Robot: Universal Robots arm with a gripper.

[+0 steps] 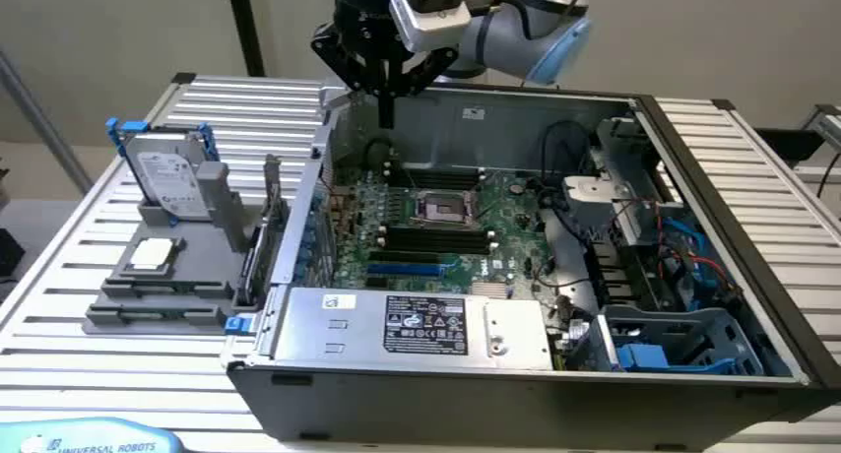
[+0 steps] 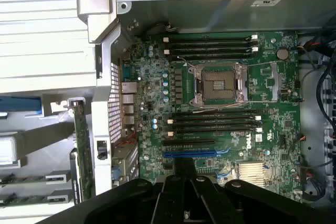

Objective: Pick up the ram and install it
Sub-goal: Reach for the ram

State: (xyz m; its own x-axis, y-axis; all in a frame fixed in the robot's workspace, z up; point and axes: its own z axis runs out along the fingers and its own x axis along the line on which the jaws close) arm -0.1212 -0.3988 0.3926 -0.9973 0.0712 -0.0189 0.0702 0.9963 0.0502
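One gripper (image 1: 386, 87) grips ram (image 1: 386, 110) (upright) over open case (image 1: 394, 399).

Below the gripper (image 1: 385, 81) the case is open-topped, and the motherboard (image 2: 157, 103) lies clear of cover. The case wall (image 1: 322, 172) rises close beside the gripper. Cables (image 1: 592, 241) and the drive cage (image 1: 683, 345) crowd the opposite side, well apart from it.

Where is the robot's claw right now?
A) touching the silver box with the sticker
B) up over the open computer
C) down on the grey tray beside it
B. The gripper hangs above the far edge of the open computer case, and the wrist view looks down on the green motherboard. The grey tray lies apart, at the exterior view's left.
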